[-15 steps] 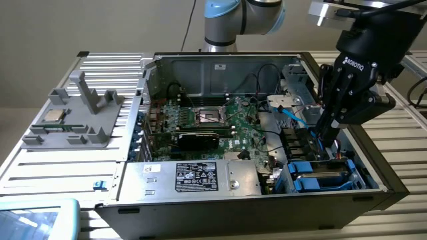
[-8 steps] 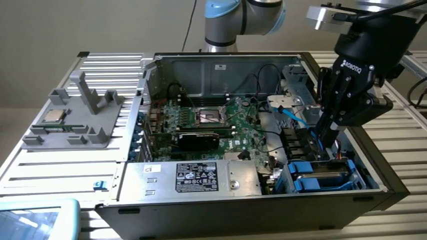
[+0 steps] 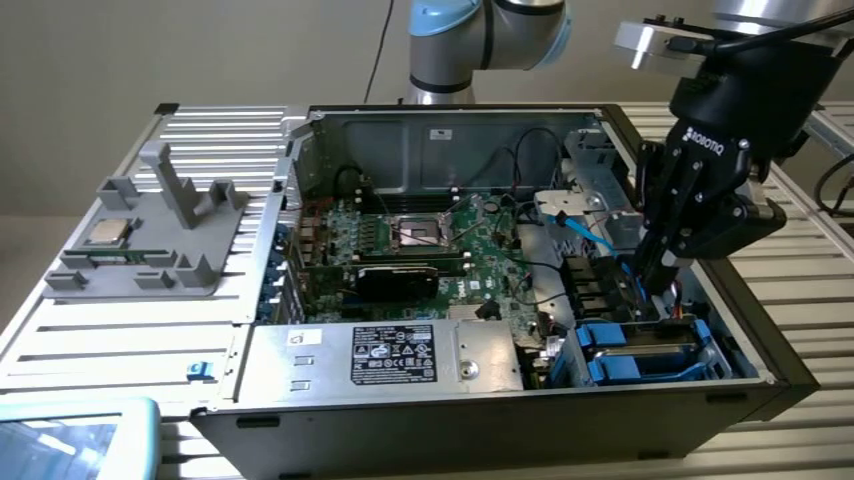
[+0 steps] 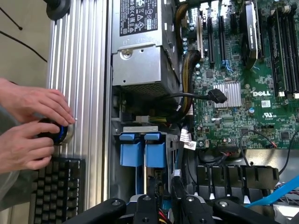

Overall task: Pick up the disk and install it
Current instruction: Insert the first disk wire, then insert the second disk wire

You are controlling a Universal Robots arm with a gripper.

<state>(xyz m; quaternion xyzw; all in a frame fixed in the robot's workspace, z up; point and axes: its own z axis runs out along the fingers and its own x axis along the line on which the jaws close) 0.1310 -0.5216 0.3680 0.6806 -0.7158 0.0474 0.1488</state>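
The disk (image 3: 638,352) sits low in the drive bay at the front corner of the open computer case, on the exterior view's right. Its blue plastic rails show and its face is mostly hidden. In the wrist view the disk's blue end tabs (image 4: 141,151) lie just ahead of my fingers. My gripper (image 3: 651,285) hangs fingers-down inside the case, just above the bay and apart from the blue rails. In the wrist view the gripper (image 4: 168,206) has its fingertips a little apart, with only cables showing in the gap between them.
The motherboard (image 3: 427,235) fills the case floor, and the silver power supply (image 3: 387,355) lies beside the bay. A blue cable (image 3: 587,225) and black cables run near my fingers. A grey fixture (image 3: 147,235) holds a CPU chip. A person's hands (image 4: 35,126) rest on a knob by a keyboard (image 4: 56,191).
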